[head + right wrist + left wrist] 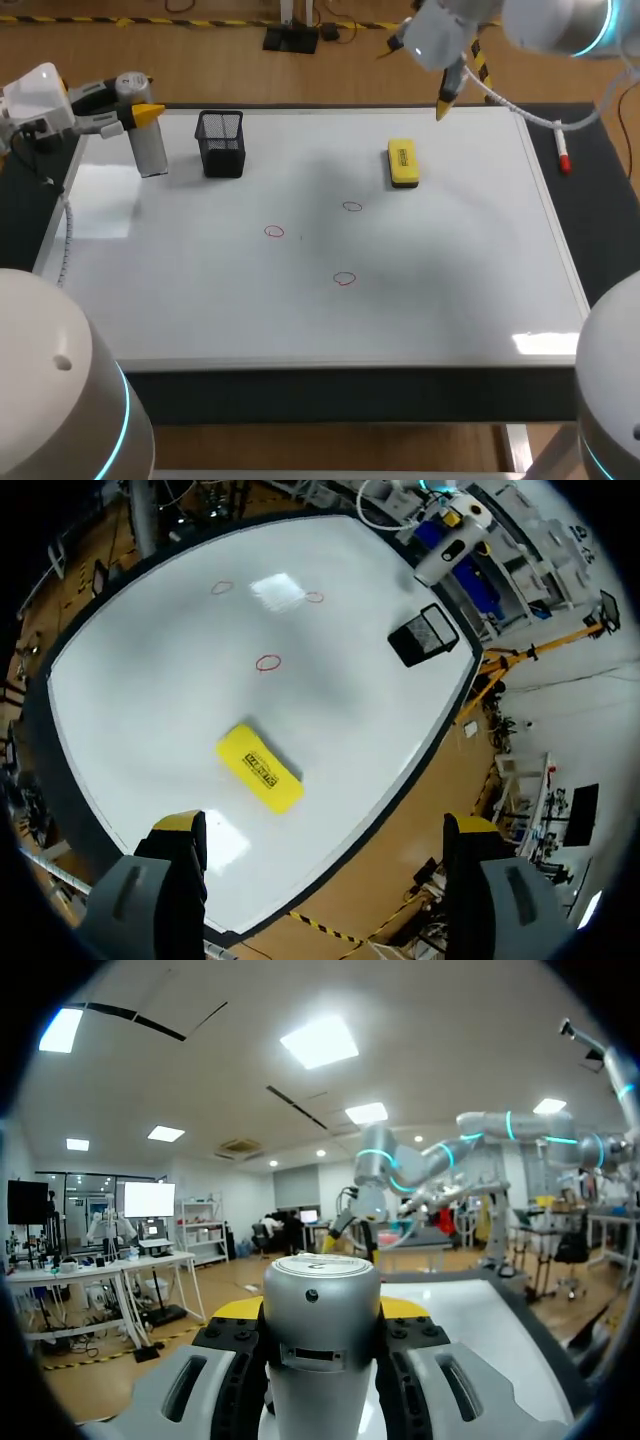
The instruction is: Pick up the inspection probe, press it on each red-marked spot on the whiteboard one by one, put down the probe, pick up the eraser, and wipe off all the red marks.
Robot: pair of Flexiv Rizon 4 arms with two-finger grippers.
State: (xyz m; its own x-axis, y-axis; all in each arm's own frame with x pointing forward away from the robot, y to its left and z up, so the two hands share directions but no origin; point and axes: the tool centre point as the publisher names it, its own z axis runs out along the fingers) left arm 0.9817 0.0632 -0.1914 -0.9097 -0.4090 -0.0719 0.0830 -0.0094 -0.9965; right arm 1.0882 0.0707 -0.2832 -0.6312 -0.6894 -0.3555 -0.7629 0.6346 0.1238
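Inspection probe [150, 150] stands clamped in the left pincer [146, 115]; right pincer [325, 832] gapes, yellow eraser [260, 769] (dark lettering) ahead of it.

1. The desk [603, 215] has a dark top, visible as a border around the board.
2. A whiteboard [450, 290] lies flat on the desk and covers most of it.
3. A yellow eraser [402, 163] lies on the board near its far edge, right of the middle.
4. A black mesh cup [221, 143] stands upright on the board toward the far left, well apart from the eraser.
5. Three red rings are drawn mid-board: left mark [274, 232], far mark [352, 207], near mark [345, 279].
6. A marker pen [563, 152] lies on the dark strip just beside the board's right edge.
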